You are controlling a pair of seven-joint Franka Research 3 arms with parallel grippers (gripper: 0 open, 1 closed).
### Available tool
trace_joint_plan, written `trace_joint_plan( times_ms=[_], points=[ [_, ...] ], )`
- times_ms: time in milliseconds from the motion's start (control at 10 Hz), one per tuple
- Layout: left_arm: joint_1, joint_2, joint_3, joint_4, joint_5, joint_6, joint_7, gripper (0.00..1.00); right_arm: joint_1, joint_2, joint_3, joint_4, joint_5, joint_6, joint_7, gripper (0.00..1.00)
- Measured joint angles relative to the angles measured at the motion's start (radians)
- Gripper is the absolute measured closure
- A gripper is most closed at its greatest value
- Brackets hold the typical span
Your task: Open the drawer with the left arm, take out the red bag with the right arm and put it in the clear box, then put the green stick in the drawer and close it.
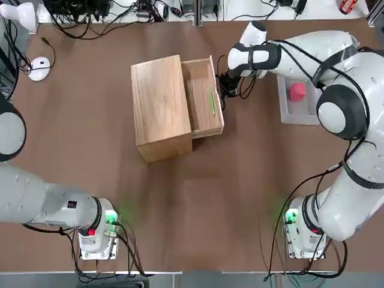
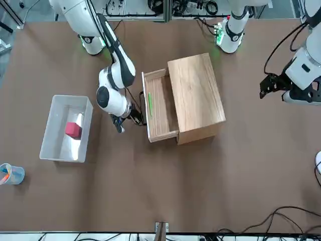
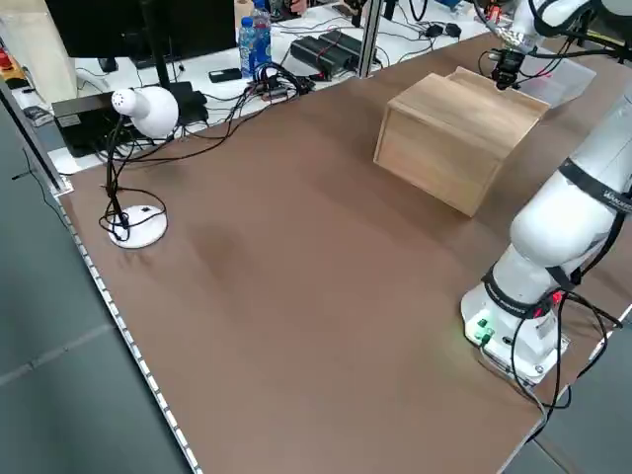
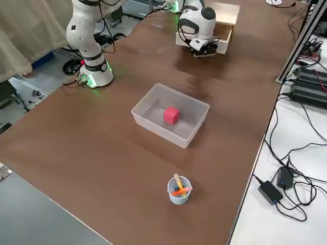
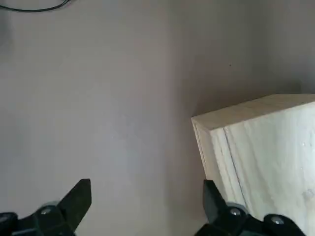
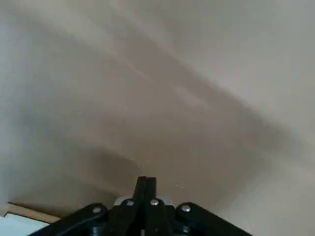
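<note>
The drawer stands pulled out of the cabinet with the green stick lying inside, and the red bag already sits in the clear box. By that showing only the closing is left. The right gripper, jaws pressed together, is at the drawer front, likely set to push. Bare bench lies all round. The left gripper, jaws spread, hangs well off beyond the cabinet.
</note>
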Motion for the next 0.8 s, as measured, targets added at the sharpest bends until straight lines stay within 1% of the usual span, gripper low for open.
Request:
trace_joint_plan(
  times_ms=[300,700,800],
  points=[
    [0.000,0.001,0.000,0.003,0.000,0.000,0.000,0.00,0.047,0.000,0.003,0.007,0.028,0.023,0.101,0.96],
    [0.000,0.004,0.000,0.003,0.000,0.000,0.000,0.00,0.129,0.000,0.011,0.048,0.043,0.029,0.244,0.96],
    [0.000,0.004,0.000,0.003,0.000,0.000,0.000,0.00,0.155,0.000,0.013,0.056,0.043,0.046,0.285,0.96]
  ],
)
